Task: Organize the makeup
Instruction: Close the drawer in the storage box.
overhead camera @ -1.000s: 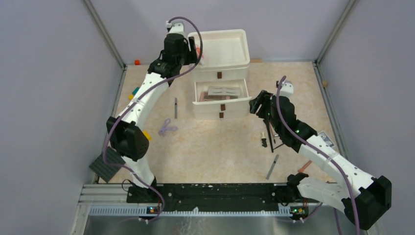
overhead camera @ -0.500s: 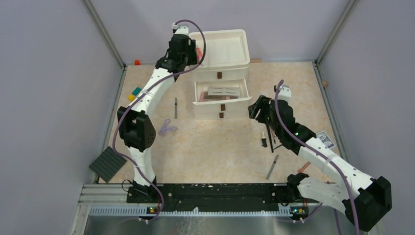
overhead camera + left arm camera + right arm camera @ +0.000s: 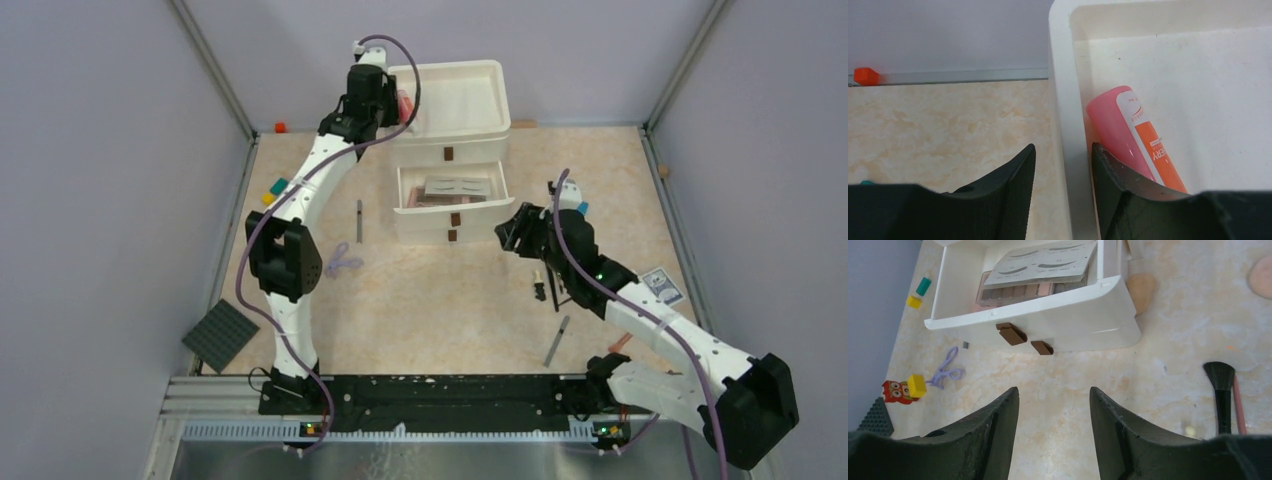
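Observation:
My left gripper is open at the white top tray, its fingers astride the tray's left wall. A pink spray bottle with an orange label lies inside the tray against my right finger. My right gripper is open and empty above the table, in front of the open drawer. The drawer holds the white eyebrow card on a palette. A black brush and a pink pencil lie to its right.
Peach sponges lie right of the drawer unit. A grey pencil, a purple tool and a silver stick lie on the table. Toy blocks and the studded plate are at the left.
My left arm has reached farther to the tray's left wall. My right gripper has moved a little left and towards the near edge, staying open.

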You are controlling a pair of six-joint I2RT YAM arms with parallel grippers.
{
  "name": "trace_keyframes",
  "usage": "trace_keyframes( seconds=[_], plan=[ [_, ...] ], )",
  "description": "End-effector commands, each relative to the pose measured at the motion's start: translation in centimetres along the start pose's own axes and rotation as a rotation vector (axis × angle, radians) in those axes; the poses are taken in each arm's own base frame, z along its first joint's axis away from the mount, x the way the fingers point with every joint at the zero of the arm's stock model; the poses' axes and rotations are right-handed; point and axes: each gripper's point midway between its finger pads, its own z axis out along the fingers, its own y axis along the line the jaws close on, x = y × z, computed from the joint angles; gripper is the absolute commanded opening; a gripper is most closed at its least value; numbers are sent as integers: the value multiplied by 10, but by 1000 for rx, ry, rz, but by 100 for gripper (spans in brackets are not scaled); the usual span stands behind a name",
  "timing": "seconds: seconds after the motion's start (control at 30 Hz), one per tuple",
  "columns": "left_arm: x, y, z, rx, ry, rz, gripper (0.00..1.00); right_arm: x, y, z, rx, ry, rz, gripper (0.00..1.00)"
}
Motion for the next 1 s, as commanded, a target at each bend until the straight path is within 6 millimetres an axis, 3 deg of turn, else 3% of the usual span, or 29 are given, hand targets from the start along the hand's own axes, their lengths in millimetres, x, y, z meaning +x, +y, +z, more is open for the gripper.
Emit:
trace_keyframes(
  seconds=[0.0,0.33,0.67,0.97],
  plan=[
    [-15,-9,8,51,-37,9,48,-1,21,11,-107,-6,-12,53],
    [-2,-10,10,57,-2,10,1,8,29,40,-114,6,-65,50],
    [0,-7,-1,14,10,-27,0,27,64,66,-125,8,-127,46],
    [8,-1,-22,-60,34,-118,0,30,64,91,-63,-64,-134,42]
  ],
)
